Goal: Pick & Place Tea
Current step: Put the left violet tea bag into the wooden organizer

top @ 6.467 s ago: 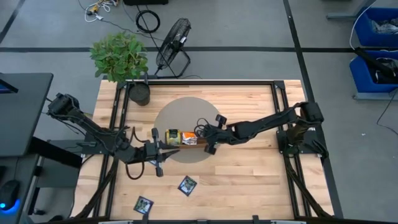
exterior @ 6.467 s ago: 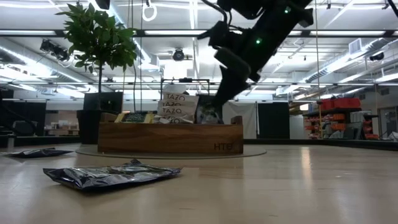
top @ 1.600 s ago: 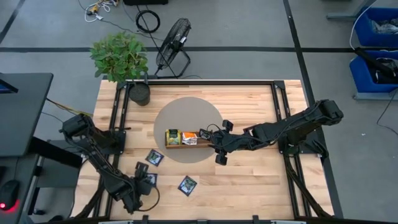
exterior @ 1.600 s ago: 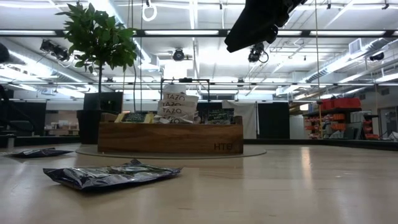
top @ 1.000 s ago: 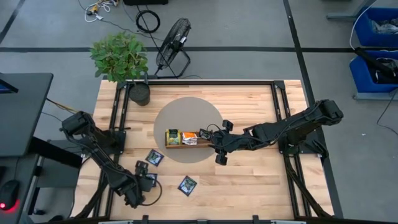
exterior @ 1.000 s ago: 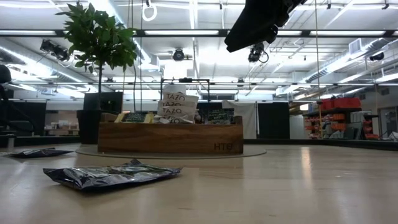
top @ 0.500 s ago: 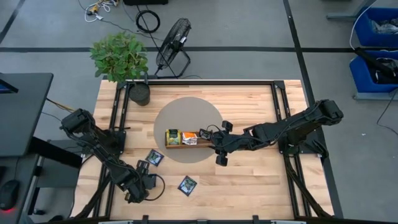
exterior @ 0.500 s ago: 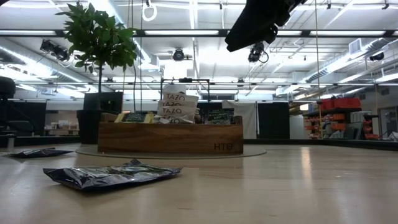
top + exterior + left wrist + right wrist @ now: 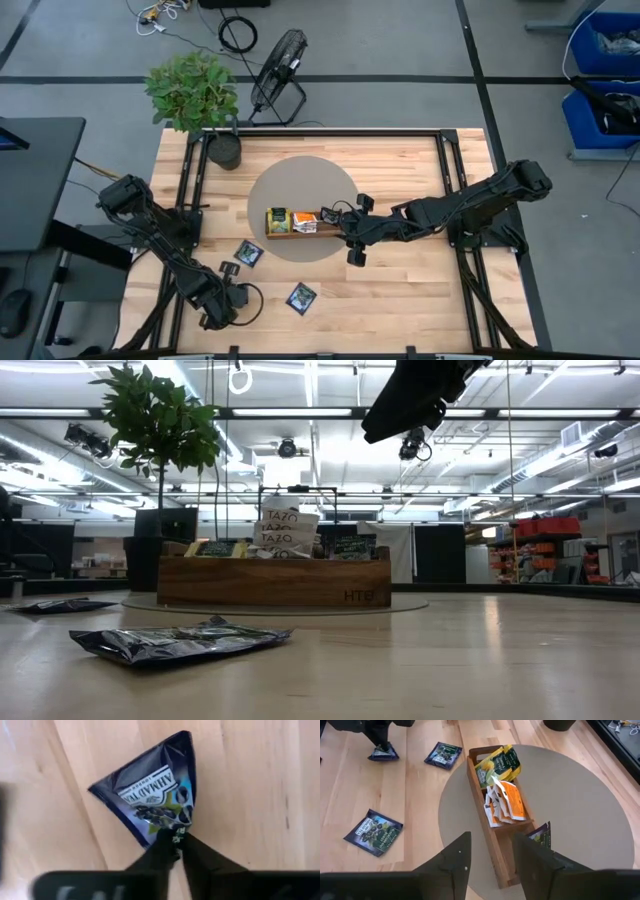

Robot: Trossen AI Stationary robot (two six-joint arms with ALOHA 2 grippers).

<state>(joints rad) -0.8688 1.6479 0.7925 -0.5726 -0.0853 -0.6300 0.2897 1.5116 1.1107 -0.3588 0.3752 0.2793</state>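
Left claw (image 9: 176,840) pinches navy sachet (image 9: 150,800) (lifted corner); right claw (image 9: 490,851) hangs open.

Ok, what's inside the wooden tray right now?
The wooden tray holds yellow-green sachets at one end, orange-and-white sachets in the middle and a dark navy sachet standing near the other end. The right gripper hides the tray's near end.

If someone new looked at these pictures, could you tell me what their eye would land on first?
Probably the left gripper near the table's front left corner, pinching a dark navy square tea sachet at one corner, fingers closed on its edge. Next, the long brown wooden tray on the round grey mat at mid-table, holding yellow-green and orange-and-white sachets, with the right gripper hovering open above it. Two more navy sachets lie on the bare wood nearby.
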